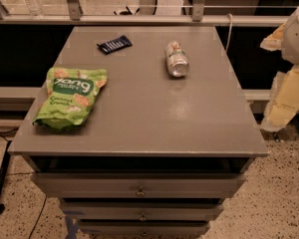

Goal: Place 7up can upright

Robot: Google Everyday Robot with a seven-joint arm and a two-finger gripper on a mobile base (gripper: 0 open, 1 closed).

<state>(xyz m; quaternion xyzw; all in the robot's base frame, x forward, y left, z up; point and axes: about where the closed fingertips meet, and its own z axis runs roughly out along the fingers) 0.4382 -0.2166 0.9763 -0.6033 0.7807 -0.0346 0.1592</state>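
The 7up can [176, 59] lies on its side on the grey table top [139, 118], towards the back right. It is silvery with a pale green-and-white label, and one shiny end faces the front. My gripper [283, 83] shows as white and cream parts at the right edge of the view. It is beyond the table's right side, well to the right of the can and apart from it. It holds nothing that I can see.
A green snack bag [70, 97] lies flat at the table's left. A dark blue wrapped bar [114, 44] lies at the back, left of the can. Drawers [139, 185] sit below the front edge. A rail [139, 19] runs behind the table.
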